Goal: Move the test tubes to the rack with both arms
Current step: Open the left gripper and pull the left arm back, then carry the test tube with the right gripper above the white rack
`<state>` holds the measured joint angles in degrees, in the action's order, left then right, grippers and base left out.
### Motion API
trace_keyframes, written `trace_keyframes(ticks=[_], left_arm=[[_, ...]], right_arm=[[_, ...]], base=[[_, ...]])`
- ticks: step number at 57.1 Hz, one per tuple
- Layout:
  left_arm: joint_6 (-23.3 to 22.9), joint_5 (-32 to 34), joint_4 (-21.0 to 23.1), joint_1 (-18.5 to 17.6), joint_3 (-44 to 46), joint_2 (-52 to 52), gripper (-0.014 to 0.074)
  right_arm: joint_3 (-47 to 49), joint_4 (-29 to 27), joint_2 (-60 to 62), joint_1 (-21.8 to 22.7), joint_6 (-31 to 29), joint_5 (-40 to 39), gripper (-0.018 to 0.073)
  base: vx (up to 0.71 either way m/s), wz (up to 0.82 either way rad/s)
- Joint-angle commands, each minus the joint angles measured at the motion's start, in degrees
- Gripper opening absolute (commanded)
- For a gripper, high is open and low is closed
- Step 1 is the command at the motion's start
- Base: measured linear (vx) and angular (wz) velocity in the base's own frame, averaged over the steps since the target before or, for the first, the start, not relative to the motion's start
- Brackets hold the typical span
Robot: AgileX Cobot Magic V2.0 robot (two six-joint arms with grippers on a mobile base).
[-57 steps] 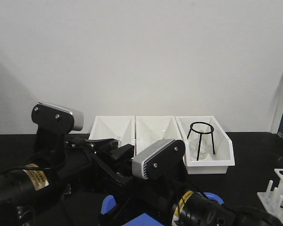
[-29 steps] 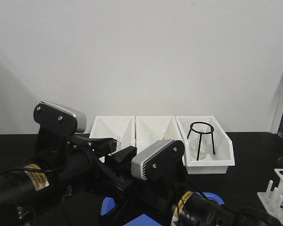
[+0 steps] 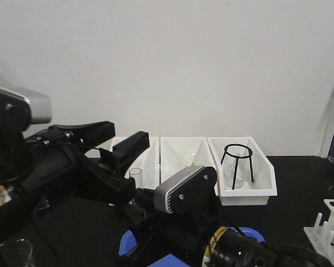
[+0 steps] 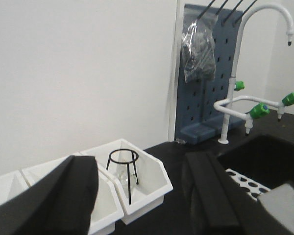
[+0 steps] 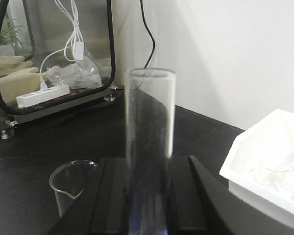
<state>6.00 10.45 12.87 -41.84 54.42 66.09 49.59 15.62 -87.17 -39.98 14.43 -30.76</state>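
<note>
1. A test tube point(image 5: 149, 147) is clamped upright between the right gripper's point(image 5: 149, 164) jaws, rim up.
2. A glass beaker point(image 5: 72, 188) is seen near it on the black table point(image 3: 300, 178).
3. The left gripper point(image 3: 127, 133) is held raised, jaws spread wide.
4. The rack point(image 3: 329, 222) is set well apart, at the right.
5. Three white bins point(image 3: 181, 146) are lined along the wall point(image 3: 183, 67), a black tripod ring point(image 3: 237, 161) stood in one.
</note>
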Motion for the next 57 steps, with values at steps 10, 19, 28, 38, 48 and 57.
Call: trace_keyframes(ticks=[10, 19, 28, 38, 48, 57], left_arm=[[4.35, 0.51, 0.24, 1.44, 2.3, -9.11, 0.0451], [4.35, -5.45, 0.24, 3.09, 2.3, -12.37, 0.0449], [4.22, -10.02, 0.24, 3.95, 2.3, -13.37, 0.0449], [4.23, -13.58, 0.2, 3.95, 2.3, -13.37, 0.0449], [4.23, -14.31, 0.2, 3.95, 2.3, -13.37, 0.0449], [4.23, -14.31, 0.2, 3.95, 2.3, -13.37, 0.0449]], right_arm=[[2.03, -3.7, 2.05, 0.26, -2.39, -2.89, -0.0008], [2.03, -8.38, 2.05, 4.82, -5.11, -1.12, -0.0008], [2.03, -8.42, 3.04, 13.29, -5.05, -1.05, -0.0007], [2.03, -8.19, 5.62, 23.92, -5.12, -1.05, -0.0007], [2.03, -8.19, 8.21, 34.38, -5.12, -0.99, -0.0007], [2.03, -8.07, 10.18, 42.61, -5.08, 0.84, -0.0007]], base=[[0.0, 0.0], [0.0, 0.0], [0.0, 0.0], [0.0, 0.0], [0.0, 0.0], [0.0, 0.0]])
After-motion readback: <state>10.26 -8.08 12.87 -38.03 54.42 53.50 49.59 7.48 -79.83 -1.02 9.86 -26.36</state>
